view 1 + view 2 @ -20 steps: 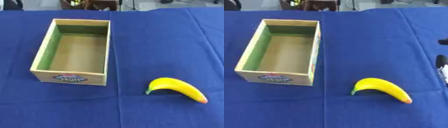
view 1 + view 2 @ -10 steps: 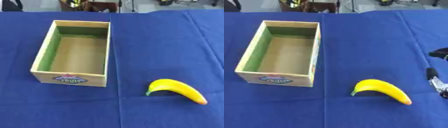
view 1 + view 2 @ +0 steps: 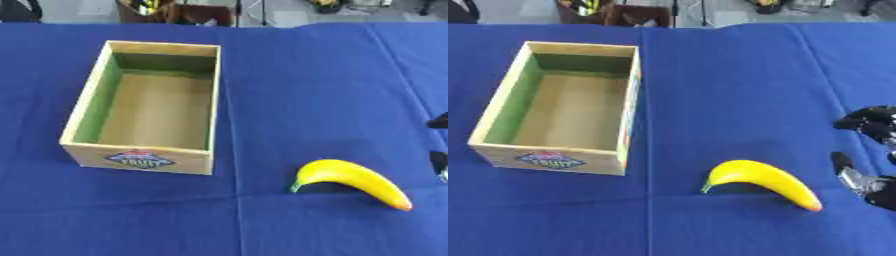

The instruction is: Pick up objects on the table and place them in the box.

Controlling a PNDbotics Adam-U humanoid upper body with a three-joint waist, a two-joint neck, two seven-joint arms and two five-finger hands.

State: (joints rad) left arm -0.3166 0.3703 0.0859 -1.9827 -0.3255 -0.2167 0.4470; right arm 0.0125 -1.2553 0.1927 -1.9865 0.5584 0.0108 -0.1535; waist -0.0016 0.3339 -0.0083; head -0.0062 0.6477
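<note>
Right hand cut off at edge, fingers prob. spread.

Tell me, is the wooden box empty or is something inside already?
Empty. The box shows only its bare floor; the banana lies outside on the blue cloth.

— Anything written on that stuff from where you stand?

— Yes. The box has an emblem on its near short wall, a dark blue shape with red along the top and pale letters across it.

— Can you read it?

— The lower word looks like "FRUIT". The smaller line above it is too blurred to make out.

— And anywhere else?

— No other writing I can read.
</note>
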